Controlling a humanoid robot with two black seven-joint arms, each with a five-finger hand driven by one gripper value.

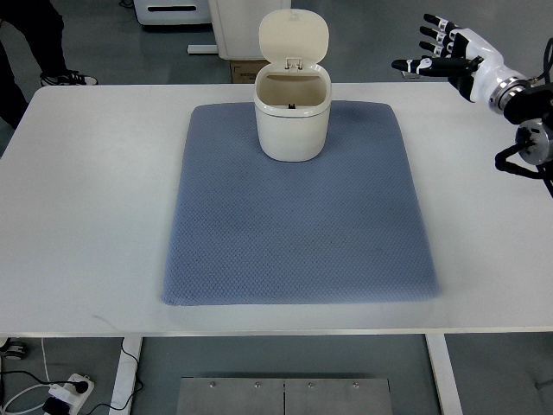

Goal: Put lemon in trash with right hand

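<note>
We see the right hand with fingers spread, holding nothing, above the table's far right corner. No lemon is visible (perhaps inside the lidded trash bin, lid up, on the blue mat) — the task looks finished.

Bright even overhead light, soft faint shadows, sharp focus throughout.
</note>
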